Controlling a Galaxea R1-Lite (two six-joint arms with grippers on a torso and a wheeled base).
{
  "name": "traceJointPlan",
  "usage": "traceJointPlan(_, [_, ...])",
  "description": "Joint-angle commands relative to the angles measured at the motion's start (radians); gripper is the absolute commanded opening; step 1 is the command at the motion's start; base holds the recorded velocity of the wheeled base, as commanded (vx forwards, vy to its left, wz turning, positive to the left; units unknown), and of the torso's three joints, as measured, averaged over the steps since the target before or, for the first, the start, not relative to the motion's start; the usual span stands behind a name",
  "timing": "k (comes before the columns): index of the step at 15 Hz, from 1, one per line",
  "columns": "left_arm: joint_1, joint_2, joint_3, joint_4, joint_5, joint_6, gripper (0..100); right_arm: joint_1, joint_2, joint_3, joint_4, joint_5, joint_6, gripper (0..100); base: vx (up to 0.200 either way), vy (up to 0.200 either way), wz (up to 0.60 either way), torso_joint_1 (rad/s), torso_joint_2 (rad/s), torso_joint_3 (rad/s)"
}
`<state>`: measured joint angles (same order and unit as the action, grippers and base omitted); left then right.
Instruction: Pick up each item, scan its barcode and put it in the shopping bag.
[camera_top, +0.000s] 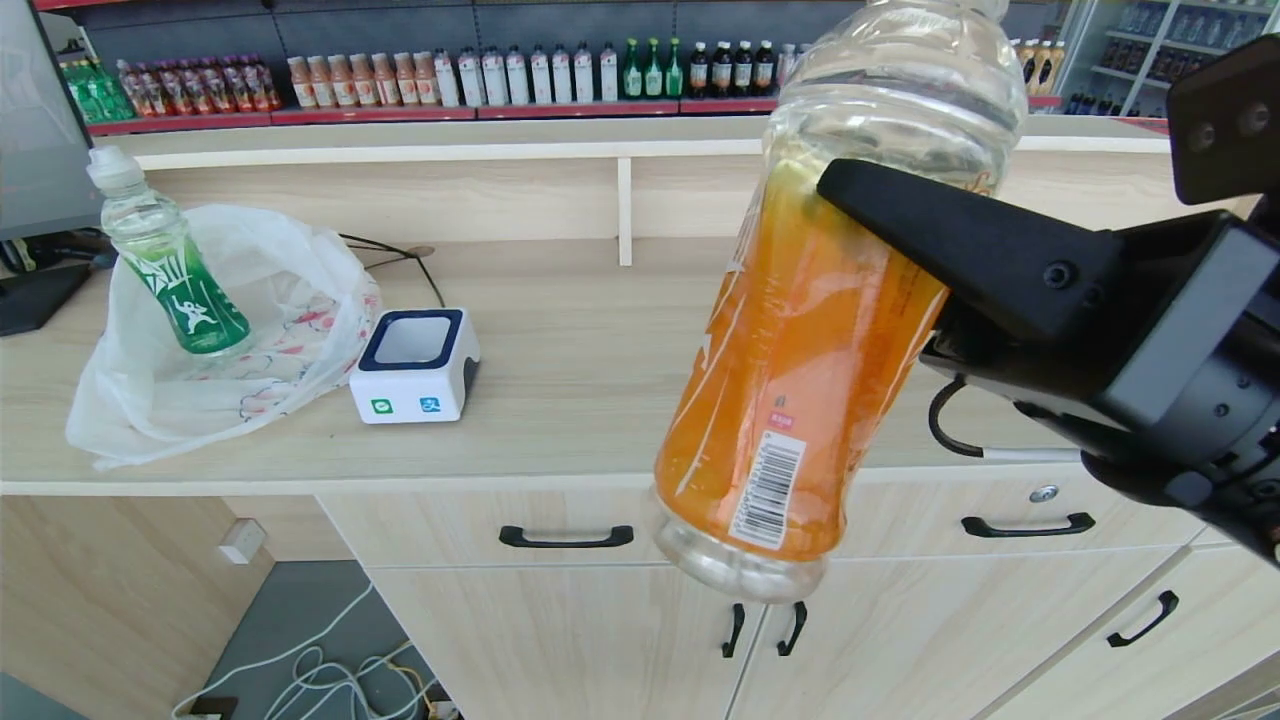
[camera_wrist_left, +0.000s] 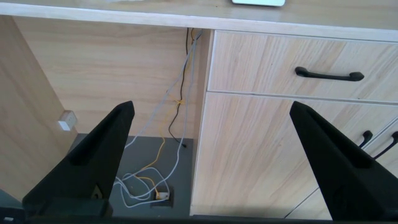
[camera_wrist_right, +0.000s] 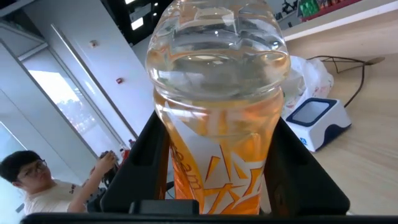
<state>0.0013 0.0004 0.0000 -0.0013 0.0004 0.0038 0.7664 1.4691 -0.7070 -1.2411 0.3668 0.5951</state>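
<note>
**A:** Any print to read here?

**B:** The orange bottle (camera_top: 800, 380) has a white barcode sticker (camera_top: 768, 490) near its base. The digits beside the bars are too small to make out. A pink tag (camera_top: 785, 421) just above it is unreadable too.

**A:** And the big white lettering on its label?

**B:** Only fragments of strokes; no word comes clear.

**A:** The green bottle (camera_top: 175, 270)?

**B:** A white figure and slanted white characters, not legible.

**A:** The scanner (camera_top: 413, 367)?

**B:** A green icon (camera_top: 382, 406) and a blue icon (camera_top: 430, 405) on its front. The shopping bag (camera_top: 300, 310) carries faint red print. Labels on the shelf bottles (camera_top: 500, 75) are too small.
</note>
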Motion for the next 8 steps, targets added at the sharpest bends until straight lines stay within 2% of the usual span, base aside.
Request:
traceJointPlan(1, [0.0,0.0,0.0,0.0,0.001,-0.001,100,0.002,0.002,0.003,0.0,0.0,0.0,0,0.0,0.0,0.0,0.0,0.0,0.0])
traceJointPlan(8, [0.0,0.0,0.0,0.0,0.001,0.001,100,0.01,-0.01,0.006,-0.001,0.0,-0.001,0,0.0,0.0,0.0,0.0,0.0,0.0])
